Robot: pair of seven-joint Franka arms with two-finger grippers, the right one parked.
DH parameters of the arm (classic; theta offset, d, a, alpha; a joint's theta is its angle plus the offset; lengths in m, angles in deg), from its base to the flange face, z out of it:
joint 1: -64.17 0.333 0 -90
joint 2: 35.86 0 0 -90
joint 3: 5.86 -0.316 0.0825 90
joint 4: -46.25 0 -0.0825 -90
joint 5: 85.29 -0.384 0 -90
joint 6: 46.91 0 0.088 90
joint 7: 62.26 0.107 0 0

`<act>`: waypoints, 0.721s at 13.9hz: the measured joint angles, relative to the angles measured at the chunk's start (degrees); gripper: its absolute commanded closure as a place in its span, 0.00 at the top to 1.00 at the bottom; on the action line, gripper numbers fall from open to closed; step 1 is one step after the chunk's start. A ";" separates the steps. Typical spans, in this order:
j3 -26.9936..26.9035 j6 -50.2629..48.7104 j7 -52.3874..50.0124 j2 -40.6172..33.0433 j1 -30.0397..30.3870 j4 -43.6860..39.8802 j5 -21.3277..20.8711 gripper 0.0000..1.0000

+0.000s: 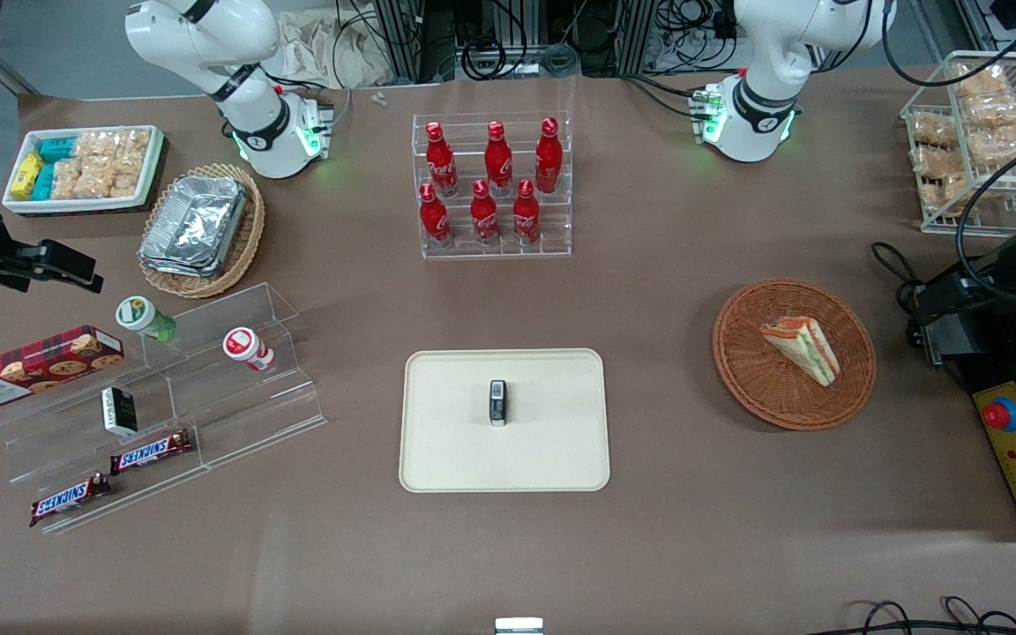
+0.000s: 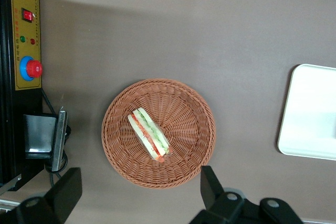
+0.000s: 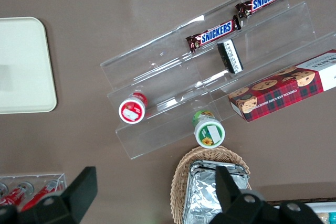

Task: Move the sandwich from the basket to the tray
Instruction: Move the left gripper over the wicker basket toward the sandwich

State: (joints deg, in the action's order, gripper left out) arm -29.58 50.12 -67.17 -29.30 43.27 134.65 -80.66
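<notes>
Claw spread wide, empty, hovering above the basket.
Sandwich lying inside the basket; tray well apart, toward the table's middle, with a small dark object on it.

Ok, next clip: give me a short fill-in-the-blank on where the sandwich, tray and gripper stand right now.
1. The sandwich lies in the ____.
2. The tray holds one small dark object but no ____.
3. The gripper hangs above the basket with its fingers ____, holding nothing.
4. The rack farther from the front camera than the tray holds ____ red bottles.

Missing words: basket; sandwich; open; six
</notes>
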 measured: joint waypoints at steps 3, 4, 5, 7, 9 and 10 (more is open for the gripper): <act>0.02 0.00 0.00 0.02 -0.01 0.00 0.00 1.00; 0.04 -0.01 0.00 0.06 -0.01 0.00 0.00 1.00; 0.05 -0.12 -0.23 0.29 -0.02 0.06 0.01 1.00; 0.10 -0.18 -6.90 1.76 -0.47 0.76 0.08 1.00; 0.32 1.21 -18.92 3.65 -1.76 2.66 0.26 1.00; 0.37 3.16 -22.81 4.23 -2.10 4.47 1.29 1.00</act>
State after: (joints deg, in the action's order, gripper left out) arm -29.21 53.28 -89.98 -25.06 41.17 139.12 -79.37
